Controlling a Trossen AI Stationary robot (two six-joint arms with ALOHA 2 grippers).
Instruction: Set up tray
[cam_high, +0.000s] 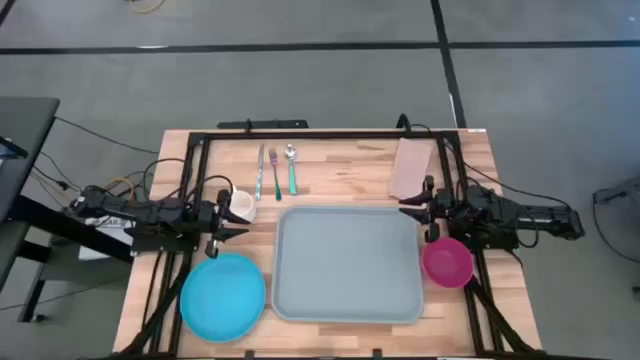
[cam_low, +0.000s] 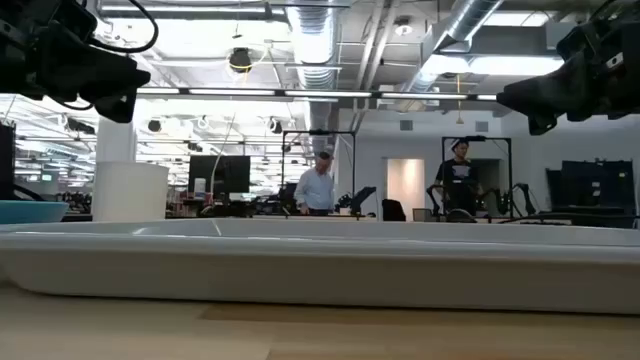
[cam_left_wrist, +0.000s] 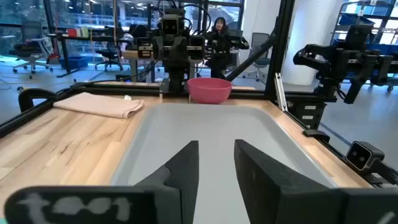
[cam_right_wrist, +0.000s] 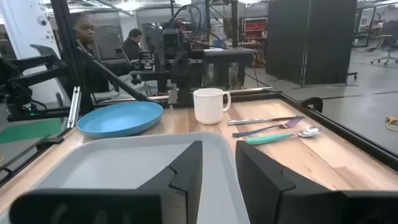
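Note:
The grey-blue tray (cam_high: 347, 263) lies flat on the wooden table, between my two arms. My left gripper (cam_high: 240, 226) hovers level at the tray's left edge and points across it; in the left wrist view its fingers (cam_left_wrist: 216, 149) stand slightly apart with nothing between them. My right gripper (cam_high: 408, 210) hovers at the tray's right edge and points left; its fingers (cam_right_wrist: 219, 149) are also apart and empty. A white mug (cam_high: 240, 205) stands just beyond my left gripper. A blue plate (cam_high: 222, 296) lies left of the tray, and a pink bowl (cam_high: 446, 262) sits to its right.
A knife (cam_high: 260, 170), a fork (cam_high: 274, 172) and a teal-handled spoon (cam_high: 291, 168) lie side by side at the far edge. A folded beige napkin (cam_high: 410, 168) lies at the far right. A black frame (cam_high: 300, 135) borders the table. People stand in the room behind (cam_low: 318, 185).

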